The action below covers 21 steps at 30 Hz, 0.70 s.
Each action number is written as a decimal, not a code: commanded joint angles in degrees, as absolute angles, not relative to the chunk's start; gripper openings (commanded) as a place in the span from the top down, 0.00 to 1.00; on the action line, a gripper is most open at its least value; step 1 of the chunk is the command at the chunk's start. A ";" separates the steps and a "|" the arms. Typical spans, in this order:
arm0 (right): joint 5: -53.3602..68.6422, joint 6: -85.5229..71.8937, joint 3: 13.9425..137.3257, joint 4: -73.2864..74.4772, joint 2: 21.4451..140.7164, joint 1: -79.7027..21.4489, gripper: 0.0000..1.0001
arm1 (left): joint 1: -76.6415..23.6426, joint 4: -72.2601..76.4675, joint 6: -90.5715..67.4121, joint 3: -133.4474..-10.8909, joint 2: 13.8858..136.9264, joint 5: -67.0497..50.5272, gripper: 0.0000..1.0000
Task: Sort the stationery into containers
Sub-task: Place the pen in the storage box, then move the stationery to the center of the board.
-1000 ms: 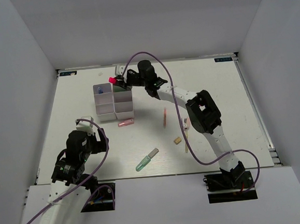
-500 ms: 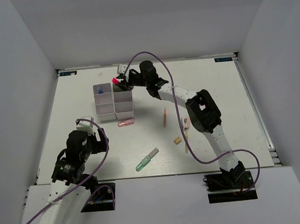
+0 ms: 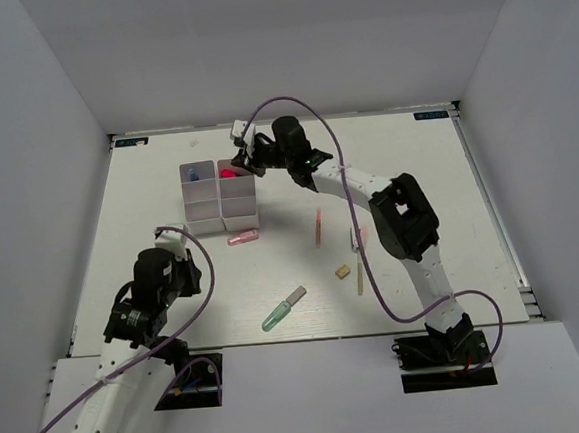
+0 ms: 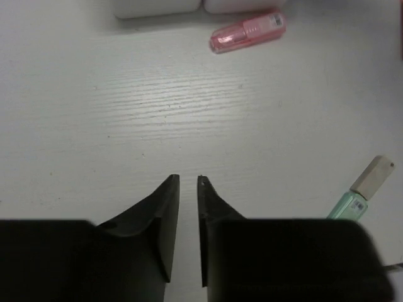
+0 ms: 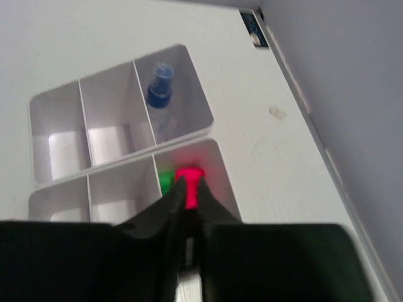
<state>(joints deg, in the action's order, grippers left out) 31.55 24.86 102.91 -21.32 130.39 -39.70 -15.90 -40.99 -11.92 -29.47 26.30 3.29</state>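
Lowered into tray [image 5: 225, 176], right hand [image 5: 188, 189] is nearly shut over red marker [image 5: 188, 173]; left hand [image 4: 187, 180] ajar, empty.

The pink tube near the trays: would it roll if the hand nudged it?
Likely: the pink tube looks round and lies on its side on the flat table, so a sideways push may roll it. Its glossy plastic shell suggests it is stiff, light, perhaps slippery.

There are two white trays at ten o'clock, the left tray [image 3: 203, 221] and the right tray [image 3: 241, 218]. Each has three boxes, six in all.

There are four markers: a blue marker [image 3: 194, 171], a red marker [image 3: 232, 171], a green marker [image 5: 165, 182] and a pale green marker [image 3: 283, 309] at six o'clock.

There is one pink tube [image 3: 242, 237].

There are two pencils near three o'clock, an orange pencil [image 3: 317, 227] and a wooden pencil [image 3: 359, 276].

There is one tan eraser [image 3: 343, 270].
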 commanded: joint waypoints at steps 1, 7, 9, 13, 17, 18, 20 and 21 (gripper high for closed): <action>24.02 20.56 108.00 -5.20 118.93 -39.72 0.93 | -15.73 -38.76 -10.81 -29.18 31.44 -2.81 0.77; 18.28 21.62 106.12 26.51 106.82 -38.94 0.92 | -15.82 -38.40 -12.22 -33.73 43.47 -12.82 0.54; 20.98 24.69 102.41 35.99 101.62 -38.67 0.42 | -16.43 -39.37 -12.83 -35.41 46.91 -13.10 0.35; 20.93 23.74 77.11 36.66 86.88 -36.48 0.22 | -20.20 -39.11 -19.65 -39.55 52.38 -5.92 0.20; 18.37 18.47 60.24 24.37 71.75 -34.90 1.00 | -22.67 -31.66 -35.82 -32.82 53.61 7.43 0.81; 18.28 16.19 57.42 23.04 69.37 -34.28 1.00 | -23.46 -25.64 -38.21 -31.65 53.96 8.86 0.98; 18.72 14.95 53.38 21.45 65.13 -33.40 1.00 | -24.69 -21.21 -38.76 -30.42 56.15 10.28 1.00; 18.46 13.38 52.83 20.31 63.82 -33.49 1.00 | -25.22 -20.05 -38.50 -30.93 58.42 12.20 1.00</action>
<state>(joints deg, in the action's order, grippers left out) 19.20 18.24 53.93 26.70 68.31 -34.00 -23.77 -28.75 -32.01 -31.62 55.55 4.56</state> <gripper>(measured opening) 0.002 0.017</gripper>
